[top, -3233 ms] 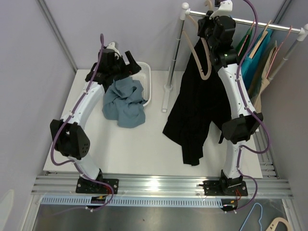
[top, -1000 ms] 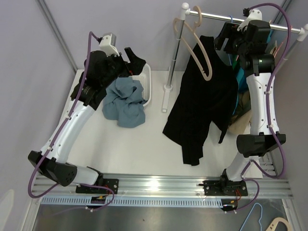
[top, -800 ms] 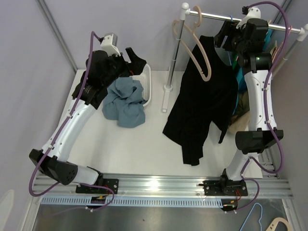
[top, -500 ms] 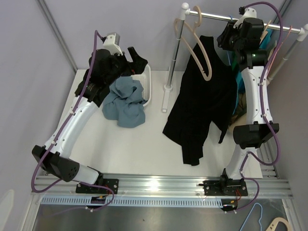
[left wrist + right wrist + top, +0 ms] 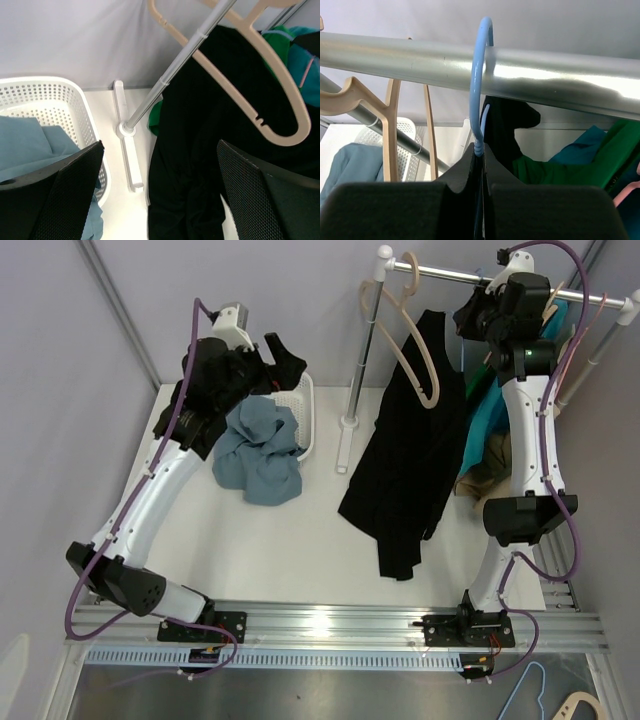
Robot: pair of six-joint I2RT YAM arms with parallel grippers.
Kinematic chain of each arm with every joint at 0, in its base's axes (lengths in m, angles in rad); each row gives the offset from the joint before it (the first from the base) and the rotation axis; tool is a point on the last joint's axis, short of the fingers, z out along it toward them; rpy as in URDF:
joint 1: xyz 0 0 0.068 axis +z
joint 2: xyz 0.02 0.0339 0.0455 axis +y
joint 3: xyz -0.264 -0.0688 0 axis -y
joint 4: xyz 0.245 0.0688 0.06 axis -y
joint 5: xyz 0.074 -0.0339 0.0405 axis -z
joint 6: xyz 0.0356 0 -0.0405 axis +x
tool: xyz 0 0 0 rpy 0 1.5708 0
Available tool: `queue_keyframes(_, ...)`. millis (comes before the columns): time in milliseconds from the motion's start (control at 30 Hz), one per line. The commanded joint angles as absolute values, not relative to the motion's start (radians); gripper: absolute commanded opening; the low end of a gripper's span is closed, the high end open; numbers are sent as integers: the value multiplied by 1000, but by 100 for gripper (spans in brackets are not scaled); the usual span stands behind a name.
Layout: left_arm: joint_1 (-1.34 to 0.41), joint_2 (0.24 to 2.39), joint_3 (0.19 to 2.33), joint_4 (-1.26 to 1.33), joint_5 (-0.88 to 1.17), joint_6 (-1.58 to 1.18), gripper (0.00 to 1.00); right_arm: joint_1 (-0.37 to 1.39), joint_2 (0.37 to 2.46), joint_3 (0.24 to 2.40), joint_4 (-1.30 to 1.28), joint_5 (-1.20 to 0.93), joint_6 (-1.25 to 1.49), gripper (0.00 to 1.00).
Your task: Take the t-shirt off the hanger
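right hand (image 5: 481,161) — clamped on hanger (image 5: 478,65) | t-shirt (image 5: 410,445) now drawn narrower

A metal clothes rail (image 5: 445,273) stands at the back right of the table (image 5: 300,540), its upright post set on a white foot. Left of that post, a white perforated basket (image 5: 305,415) holds a crumpled grey-blue cloth (image 5: 258,455) that spills over its near rim. Under the rail's right end hang teal and green garments (image 5: 480,432).
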State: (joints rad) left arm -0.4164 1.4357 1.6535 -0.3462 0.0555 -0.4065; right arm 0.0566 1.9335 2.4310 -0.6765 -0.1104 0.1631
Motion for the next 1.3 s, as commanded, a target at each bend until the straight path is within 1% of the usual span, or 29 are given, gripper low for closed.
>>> queue_keyframes(0,-426,1437,1750,-339,58,-380,100,52,1905,2500,-595,-130,156,0)
queue_keyframes(67,-437,1453,1805,-354,57,-374,99,54,1895,2519,-592,-136,156,0)
queue_keyframes(233,-489,1440,1847,-357,37,-318,99,55,1833,2496,-580,-138,160,0)
queue_keyframes(333,-572,1408,1842,-347,5,-252,99,60,1778,2484,-655,-103,179,0)
queue_keyframes(367,-592,1385,1820,-338,-30,-227,100,63,1755,2426,-657,-97,181,0)
queue_keyframes(400,-616,1372,1804,-328,-72,-183,99,78,1687,2383,-655,-81,179,0)
queue_keyframes(467,-682,1344,1772,-296,-101,-147,99,109,1602,2272,-612,9,170,0)
queue_keyframes(500,-705,1312,1743,-284,-123,-117,100,139,1513,2152,-591,62,166,0)
queue_keyframes(600,-811,1243,1658,-230,-193,-69,100,170,1369,1975,-543,162,178,0)
queue_keyframes(700,-929,1200,1632,-253,-219,-66,99,183,1307,1908,-584,260,224,0)
queue_keyframes(733,-1004,1169,1587,-246,-224,-58,99,195,1280,1881,-619,293,236,0)
queue_keyframes(800,-1090,1140,1543,-203,-241,-16,99,204,1258,1836,-646,398,281,0)
queue_keyframes(833,-1176,1120,1484,-189,-255,-3,99,209,1247,1821,-670,429,302,0)
queue_keyframes(933,-1278,1094,1387,-114,-285,32,99,219,1210,1784,-701,479,383,0)
queue_keyframes(1000,-1370,1059,1234,-33,-293,67,99,248,1193,1770,-719,485,417,0)
queue_keyframes(1033,-1423,1046,1194,66,-284,84,99,264,1189,1770,-738,512,428,0)
queue_keyframes(1067,-1451,1028,1086,112,-278,101,99,291,1178,1769,-744,523,436,0)
queue_keyframes(1133,-1521,1020,1023,243,-272,156,100,313,1172,1767,-755,526,445,0)
queue_keyframes(1200,-1549,1028,938,311,-275,187,99,333,1166,1773,-759,514,449,0)
queue_keyframes(1267,-1562,1041,898,388,-273,192,99,341,1163,1776,-759,479,446,0)
